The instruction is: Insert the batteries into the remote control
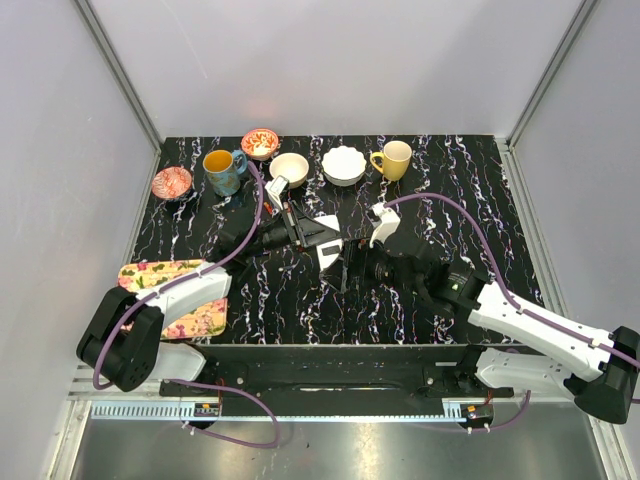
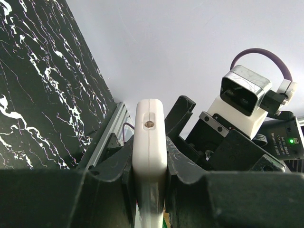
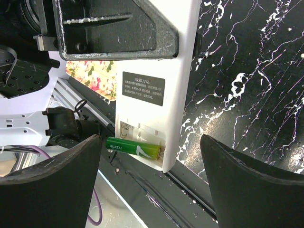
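Note:
My left gripper (image 1: pixel 312 236) is shut on the remote control (image 1: pixel 328 252), a flat white slab held above the table's middle. In the left wrist view the remote (image 2: pixel 149 142) stands edge-on, clamped between both jaws. In the right wrist view the remote (image 3: pixel 154 85) shows its back with the battery compartment open. One green battery (image 3: pixel 135 148) lies slanted in the compartment, its right end on the spring and its left end sticking out past the edge. My right gripper (image 3: pixel 152 183) is open and empty, with a finger on either side of the remote's lower end (image 1: pixel 352 268). An orange battery lies on the table behind my left gripper; no cover shows.
Along the back stand a red patterned dish (image 1: pixel 172 182), a blue mug (image 1: pixel 223 171), a red bowl (image 1: pixel 260 143), a cream bowl (image 1: pixel 290 167), a white scalloped bowl (image 1: pixel 343 165) and a yellow mug (image 1: pixel 393 159). A floral tray (image 1: pixel 175 295) lies front left.

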Motion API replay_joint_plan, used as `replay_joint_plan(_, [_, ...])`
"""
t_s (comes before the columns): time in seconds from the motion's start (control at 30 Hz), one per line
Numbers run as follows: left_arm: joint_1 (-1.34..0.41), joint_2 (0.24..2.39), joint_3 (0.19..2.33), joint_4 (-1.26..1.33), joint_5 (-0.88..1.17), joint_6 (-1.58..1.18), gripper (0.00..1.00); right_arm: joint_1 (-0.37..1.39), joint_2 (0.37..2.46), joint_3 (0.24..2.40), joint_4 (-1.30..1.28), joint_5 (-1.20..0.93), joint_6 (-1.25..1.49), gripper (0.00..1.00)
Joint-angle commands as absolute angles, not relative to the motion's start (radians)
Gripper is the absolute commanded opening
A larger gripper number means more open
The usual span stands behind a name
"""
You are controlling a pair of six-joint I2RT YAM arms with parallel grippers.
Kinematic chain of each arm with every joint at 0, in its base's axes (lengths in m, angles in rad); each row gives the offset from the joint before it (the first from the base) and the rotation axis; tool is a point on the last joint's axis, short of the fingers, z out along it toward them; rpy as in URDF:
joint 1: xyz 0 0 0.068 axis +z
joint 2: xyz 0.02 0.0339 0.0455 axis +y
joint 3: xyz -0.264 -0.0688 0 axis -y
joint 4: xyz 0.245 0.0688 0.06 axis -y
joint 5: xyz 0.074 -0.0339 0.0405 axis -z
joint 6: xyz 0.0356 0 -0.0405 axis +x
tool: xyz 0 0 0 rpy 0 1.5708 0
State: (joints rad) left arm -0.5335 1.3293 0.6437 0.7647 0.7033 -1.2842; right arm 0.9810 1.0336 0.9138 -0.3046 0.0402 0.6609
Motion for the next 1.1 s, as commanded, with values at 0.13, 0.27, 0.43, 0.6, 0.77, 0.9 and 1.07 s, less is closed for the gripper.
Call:
replay_joint_plan(0.13, [-0.529, 1.301, 0.635, 0.839, 0.692, -1.279, 0.00, 0.971, 1.037, 0.950, -0.250, 0.040, 0.670, 0.87])
replay_joint_plan(0.27, [-0.528, 1.299, 0.635, 0.838, 0.693, -1.281, 0.00, 0.968, 1.040, 0.948, -0.247, 0.035, 0.670, 0.81])
replay_joint_plan(0.43, [-0.528, 1.299, 0.635, 0.841, 0.693, -1.281, 0.00, 0.963, 1.042, 0.942, -0.247, 0.025, 0.673, 0.76])
replay_joint_plan(0.6, [-0.528, 1.299, 0.637, 0.836, 0.692, -1.278, 0.00, 0.962, 1.032, 0.939, -0.245, 0.028, 0.675, 0.86])
replay_joint_plan(0.77, [-0.528, 1.302, 0.635, 0.836, 0.692, -1.279, 0.00, 0.962, 1.032, 0.943, -0.245, 0.025, 0.676, 0.86])
replay_joint_plan(0.9, [-0.528, 1.299, 0.635, 0.836, 0.692, -1.278, 0.00, 0.962, 1.037, 0.942, -0.249, 0.012, 0.673, 0.80])
replay_joint_plan(1.07, [-0.528, 1.298, 0.638, 0.833, 0.692, -1.278, 0.00, 0.962, 1.034, 0.934, -0.250, 0.003, 0.670, 0.74])
